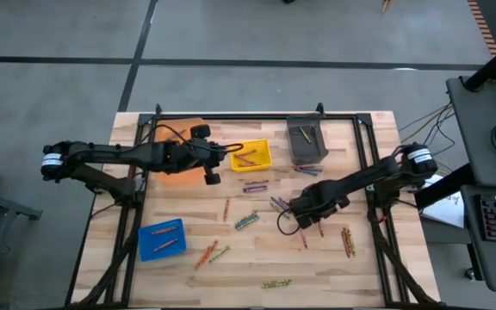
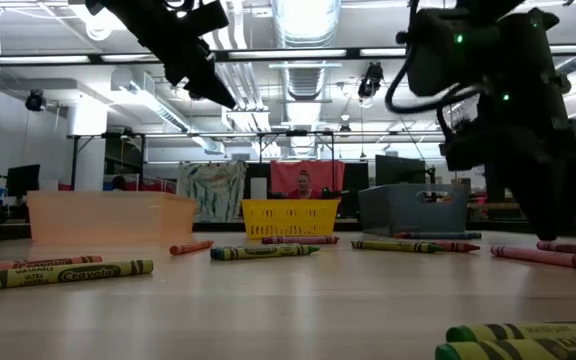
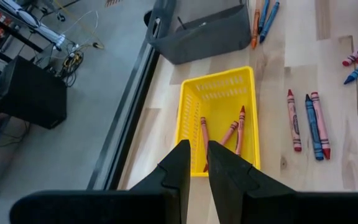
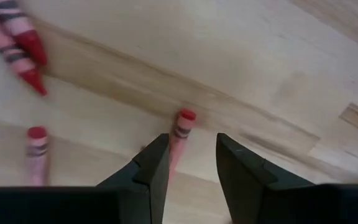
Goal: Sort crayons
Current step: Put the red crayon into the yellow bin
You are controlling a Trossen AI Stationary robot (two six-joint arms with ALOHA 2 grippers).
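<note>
Many crayons lie scattered on the wooden table, such as a green one and a red-blue trio. My right gripper points down close over the table right of centre and is open. The blunt end of a red crayon lies between its fingers, close to one of them. My left gripper hangs above the near wall of the yellow bin, fingers almost together with nothing seen between them. Three red and orange crayons lie in that bin. My right gripper stands astride the red crayon's blunt end, fingers pointing down from above. The crayon lies flat on the table and runs back beside one finger. Whether that finger touches it I cannot tell.
An orange bin sits under my left arm, a grey bin at the far right, and a blue bin holding red crayons near left. More red crayons lie close to my right gripper. A person shows far behind the table.
</note>
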